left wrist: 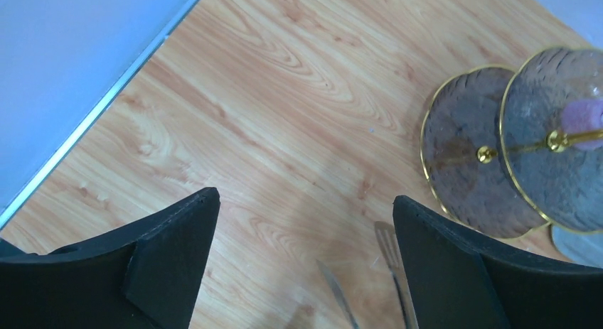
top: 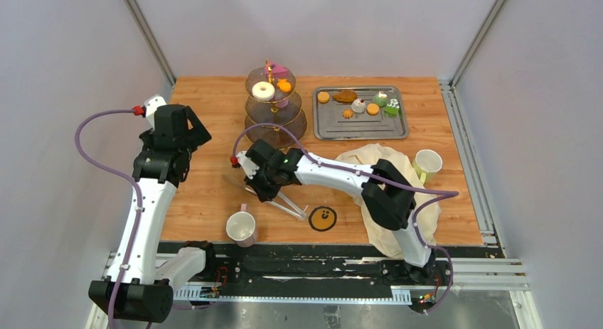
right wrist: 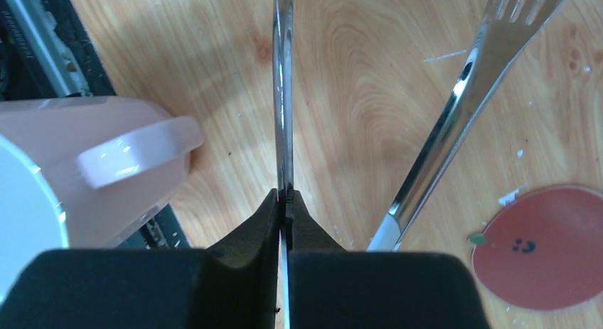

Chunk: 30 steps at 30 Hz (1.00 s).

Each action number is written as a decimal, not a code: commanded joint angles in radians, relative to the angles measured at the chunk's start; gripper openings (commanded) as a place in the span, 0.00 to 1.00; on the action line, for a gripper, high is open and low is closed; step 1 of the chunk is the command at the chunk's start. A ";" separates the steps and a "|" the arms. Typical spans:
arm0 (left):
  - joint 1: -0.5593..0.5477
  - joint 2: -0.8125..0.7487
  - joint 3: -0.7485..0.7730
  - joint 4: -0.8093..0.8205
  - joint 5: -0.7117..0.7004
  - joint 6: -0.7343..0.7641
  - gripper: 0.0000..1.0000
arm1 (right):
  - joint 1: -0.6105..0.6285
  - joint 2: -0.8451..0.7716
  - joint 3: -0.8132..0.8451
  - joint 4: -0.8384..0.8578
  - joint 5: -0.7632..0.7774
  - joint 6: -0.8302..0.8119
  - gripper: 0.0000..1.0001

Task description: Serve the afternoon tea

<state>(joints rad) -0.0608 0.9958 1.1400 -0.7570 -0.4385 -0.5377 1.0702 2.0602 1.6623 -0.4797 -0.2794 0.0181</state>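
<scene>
The three-tier glass stand (top: 274, 116) with its gold stem carries a white donut (top: 263, 90), an orange macaron (top: 284, 85) and a pink cake (top: 279, 69). More small cakes (top: 370, 104) lie on the steel tray (top: 334, 130). A pink mug (top: 242, 227) stands near the front edge, a green mug (top: 427, 162) on the right. My right gripper (right wrist: 286, 197) is shut on a knife (right wrist: 283, 94), low over the table beside a fork (right wrist: 455, 109). My left gripper (left wrist: 306, 201) hangs open and empty left of the stand (left wrist: 469, 165).
A cream cloth (top: 370, 158) lies crumpled under the right arm. An apple-shaped coaster (top: 323, 218) sits right of the pink mug (right wrist: 107, 165). The fork (top: 293, 207) rests between mug and coaster (right wrist: 547, 247). Grey walls close in the table's left, back and right.
</scene>
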 commanded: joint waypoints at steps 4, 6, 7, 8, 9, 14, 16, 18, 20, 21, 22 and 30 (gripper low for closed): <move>0.008 0.005 0.041 -0.007 -0.068 -0.042 0.98 | 0.009 0.112 0.114 0.011 0.049 -0.031 0.23; 0.009 0.010 0.044 -0.005 -0.056 -0.035 0.98 | 0.008 0.111 0.130 0.009 0.074 -0.018 0.36; 0.009 0.010 0.043 -0.003 -0.052 -0.033 0.98 | 0.006 0.093 0.125 0.008 0.073 -0.011 0.43; 0.009 0.010 0.043 0.002 -0.047 -0.025 0.98 | 0.004 0.066 0.111 0.012 0.071 -0.009 0.49; 0.009 0.009 0.042 0.005 -0.041 -0.011 0.98 | 0.002 0.036 0.090 0.021 0.079 -0.009 0.56; 0.009 0.013 0.034 0.020 -0.018 0.014 0.98 | 0.002 -0.098 -0.088 0.110 0.175 -0.001 0.70; 0.009 0.012 0.029 0.027 -0.007 0.019 0.98 | 0.002 -0.131 -0.155 0.153 0.214 0.020 0.71; 0.009 0.010 0.019 0.038 0.015 0.028 0.98 | 0.003 -0.154 -0.220 0.194 0.231 0.044 0.71; 0.009 0.011 0.014 0.044 0.037 0.034 0.98 | 0.002 -0.172 -0.275 0.240 0.234 0.061 0.72; 0.009 0.012 0.013 0.045 0.045 0.037 0.98 | 0.002 -0.179 -0.298 0.266 0.232 0.064 0.72; 0.009 0.012 0.011 0.048 0.050 0.039 0.98 | 0.002 -0.182 -0.320 0.285 0.226 0.066 0.73; 0.009 0.012 0.000 0.066 0.085 0.061 0.98 | 0.016 -0.160 -0.388 0.391 0.250 0.061 0.77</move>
<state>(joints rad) -0.0589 1.0069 1.1545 -0.7284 -0.3771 -0.4973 1.0714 1.8874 1.3048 -0.2008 -0.0761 0.0669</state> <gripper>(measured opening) 0.982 0.758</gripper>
